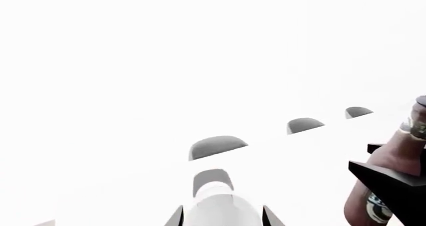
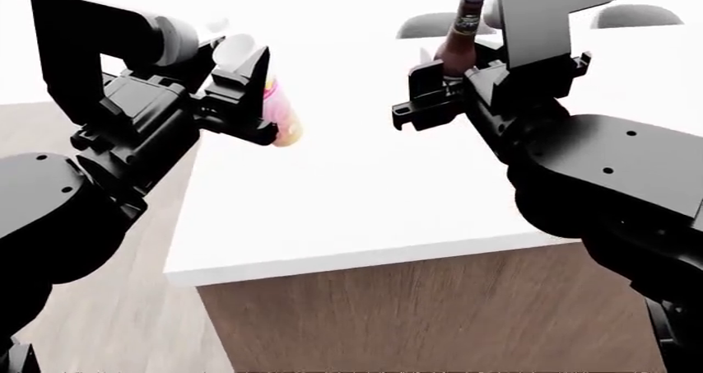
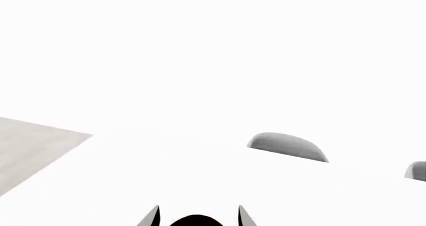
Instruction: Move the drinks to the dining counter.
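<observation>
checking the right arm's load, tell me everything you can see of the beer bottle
The beer bottle is dark brown glass with a grey cap, a pale band round its neck and a dark label low on the body, seen in the left wrist view. It stands about upright, gripped round its body by the right tool, above the far part of the white counter. Its base is hidden, so whether it touches the counter cannot be told.
</observation>
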You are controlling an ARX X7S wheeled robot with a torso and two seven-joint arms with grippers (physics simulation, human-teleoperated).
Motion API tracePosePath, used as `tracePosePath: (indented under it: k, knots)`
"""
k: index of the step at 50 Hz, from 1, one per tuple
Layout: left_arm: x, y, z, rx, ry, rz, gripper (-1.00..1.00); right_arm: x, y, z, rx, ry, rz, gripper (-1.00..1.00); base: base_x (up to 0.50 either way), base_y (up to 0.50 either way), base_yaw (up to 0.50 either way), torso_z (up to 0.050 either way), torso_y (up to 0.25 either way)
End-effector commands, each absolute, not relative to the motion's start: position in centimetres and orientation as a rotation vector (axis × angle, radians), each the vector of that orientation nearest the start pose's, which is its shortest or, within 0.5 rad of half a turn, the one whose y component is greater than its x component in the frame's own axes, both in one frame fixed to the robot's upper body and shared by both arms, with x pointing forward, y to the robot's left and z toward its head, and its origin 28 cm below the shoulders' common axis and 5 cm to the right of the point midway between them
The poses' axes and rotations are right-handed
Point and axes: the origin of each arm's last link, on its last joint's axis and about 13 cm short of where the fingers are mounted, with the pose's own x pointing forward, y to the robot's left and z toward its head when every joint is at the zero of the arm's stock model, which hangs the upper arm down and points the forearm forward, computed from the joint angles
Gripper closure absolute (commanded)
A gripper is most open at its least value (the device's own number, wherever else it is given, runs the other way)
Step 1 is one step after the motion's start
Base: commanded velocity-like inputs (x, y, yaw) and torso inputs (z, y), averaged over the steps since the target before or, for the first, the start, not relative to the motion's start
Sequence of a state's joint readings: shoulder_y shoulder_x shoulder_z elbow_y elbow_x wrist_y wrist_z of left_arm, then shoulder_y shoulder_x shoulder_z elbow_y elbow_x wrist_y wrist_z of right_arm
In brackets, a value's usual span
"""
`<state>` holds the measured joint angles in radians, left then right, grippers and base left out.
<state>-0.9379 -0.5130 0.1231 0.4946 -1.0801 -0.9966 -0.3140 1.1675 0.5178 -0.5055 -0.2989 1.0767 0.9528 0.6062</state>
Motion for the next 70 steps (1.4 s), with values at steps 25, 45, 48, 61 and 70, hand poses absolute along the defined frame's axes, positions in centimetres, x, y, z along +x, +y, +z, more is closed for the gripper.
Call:
tracePosePath:
  k: [25,45,48,61,70]
  knots:
    - [26.5,23.5,28.7,0.16,-0.057,-0.381,1.0,29.0,-9.3,28.2,-0.189,-0.082,0.217,1.0,0.0,0.0,0.0,0.0,0.001]
    - [26.7,23.3,28.2,0.196,0.003,-0.402,1.0,29.0,-9.3,28.1,-0.192,-0.081,0.215,1.0,0.0,0.0,0.0,0.0,0.001]
    - [26.8,23.2,28.1,0.199,0.009,-0.405,1.0,29.0,-9.3,28.1,-0.193,-0.08,0.213,1.0,0.0,0.0,0.0,0.003,0.0]
    - [26.7,23.3,27.3,0.194,0.022,-0.41,1.0,29.0,-9.4,28.0,-0.191,-0.082,0.213,1.0,0.0,0.0,0.0,0.0,0.002]
    - [26.6,23.5,26.8,0.186,0.03,-0.407,1.0,29.0,-9.3,28.0,-0.195,-0.082,0.213,1.0,0.0,0.0,0.0,0.0,0.0]
